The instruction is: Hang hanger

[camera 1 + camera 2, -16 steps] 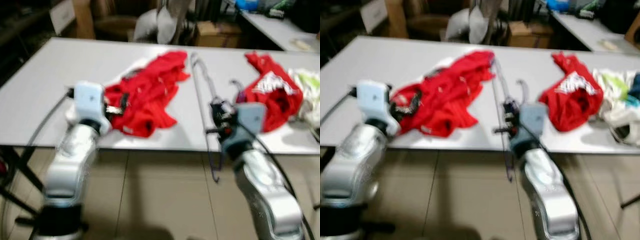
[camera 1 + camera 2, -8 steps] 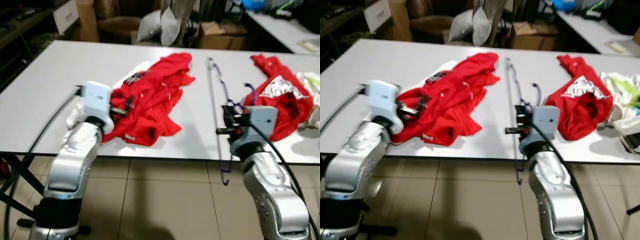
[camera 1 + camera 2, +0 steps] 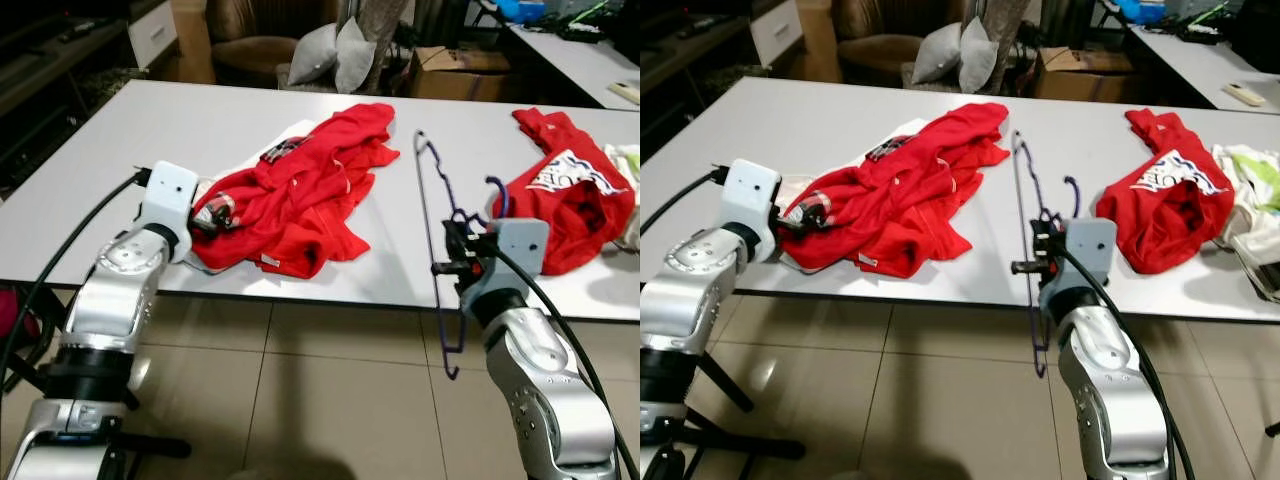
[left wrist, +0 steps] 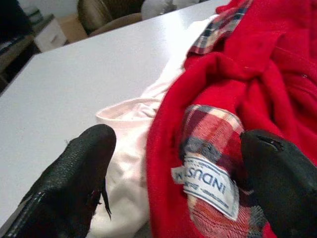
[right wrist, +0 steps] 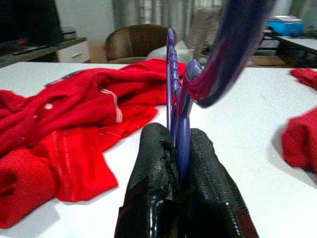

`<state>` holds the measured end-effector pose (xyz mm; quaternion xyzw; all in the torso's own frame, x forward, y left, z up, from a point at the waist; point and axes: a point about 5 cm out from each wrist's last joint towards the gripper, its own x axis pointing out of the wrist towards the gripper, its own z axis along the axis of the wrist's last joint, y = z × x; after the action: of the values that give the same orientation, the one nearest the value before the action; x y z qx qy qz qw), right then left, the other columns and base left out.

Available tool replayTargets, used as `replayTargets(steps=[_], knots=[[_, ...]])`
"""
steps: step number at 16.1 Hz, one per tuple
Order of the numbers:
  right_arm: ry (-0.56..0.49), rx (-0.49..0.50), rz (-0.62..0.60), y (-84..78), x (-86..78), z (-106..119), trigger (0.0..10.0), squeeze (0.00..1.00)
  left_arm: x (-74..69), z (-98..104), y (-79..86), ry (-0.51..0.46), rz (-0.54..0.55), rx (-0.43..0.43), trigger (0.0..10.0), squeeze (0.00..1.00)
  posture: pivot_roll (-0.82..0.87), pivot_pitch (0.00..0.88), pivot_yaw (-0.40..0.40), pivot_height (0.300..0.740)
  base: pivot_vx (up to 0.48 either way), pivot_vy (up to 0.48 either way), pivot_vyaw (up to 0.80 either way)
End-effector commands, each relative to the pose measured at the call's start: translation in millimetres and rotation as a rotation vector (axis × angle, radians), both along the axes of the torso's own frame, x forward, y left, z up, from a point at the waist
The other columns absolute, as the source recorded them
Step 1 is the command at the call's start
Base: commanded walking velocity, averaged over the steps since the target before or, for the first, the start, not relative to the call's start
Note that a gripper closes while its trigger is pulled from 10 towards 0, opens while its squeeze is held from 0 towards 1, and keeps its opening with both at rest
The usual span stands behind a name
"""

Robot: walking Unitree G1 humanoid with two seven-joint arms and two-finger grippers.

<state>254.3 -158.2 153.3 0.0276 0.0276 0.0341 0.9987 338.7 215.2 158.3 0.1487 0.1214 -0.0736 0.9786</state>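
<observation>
A thin purple hanger [image 3: 424, 215] stands on edge across the white table [image 3: 150, 130], its lower end hanging past the front edge. My right gripper [image 3: 450, 255] is shut on the hanger's [image 5: 173, 84] wire near the hook, and the right gripper [image 5: 179, 148] pinches it between both fingers. A crumpled red garment [image 3: 300, 190] lies on the table's middle left. My left gripper [image 3: 205, 215] is open at its near left end. In the wrist view the left gripper [image 4: 181, 144] straddles the plaid-lined collar with its label, above a white cloth [image 4: 133, 148].
A second red garment [image 3: 565, 200] lies at the right, with a pile of light clothes [image 3: 1250, 190] beyond it. Behind the table are a brown chair with grey cushions [image 3: 330, 50], a cardboard box [image 3: 450, 70] and another table [image 3: 570, 50]. Tiled floor lies below the front edge.
The whole picture has shifted and sharpened, so the camera moved. The right gripper has kept hold of the hanger. The left gripper stays at the red garment's near end.
</observation>
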Motion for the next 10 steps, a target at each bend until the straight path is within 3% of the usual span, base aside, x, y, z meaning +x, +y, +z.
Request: replayTargets(steps=[1,2,5,10], knots=[[0.019,-0.005,-0.024,-3.4,0.8,-3.0,10.0,0.00,4.1,-3.0,2.0,0.011,0.009,-0.023,3.8,0.00,0.05,0.000,0.007,0.740,0.000,0.000,0.00],[0.023,-0.006,-0.029,-3.9,1.3,-4.1,10.0,0.00,7.3,-5.4,3.7,0.014,0.025,-0.041,0.0,0.00,0.05,0.000,0.006,0.740,0.000,0.000,0.00],[0.023,0.002,-0.032,-1.3,1.9,-6.6,10.0,0.00,18.9,-13.4,1.5,0.017,0.046,-0.115,0.0,0.00,0.05,0.000,0.008,0.740,0.000,0.000,0.00],[0.010,0.002,-0.048,-0.4,1.4,-5.6,10.0,0.00,26.2,-11.3,6.9,-0.040,0.091,-0.073,0.0,0.00,0.03,0.000,0.017,0.740,0.000,0.000,0.00]])
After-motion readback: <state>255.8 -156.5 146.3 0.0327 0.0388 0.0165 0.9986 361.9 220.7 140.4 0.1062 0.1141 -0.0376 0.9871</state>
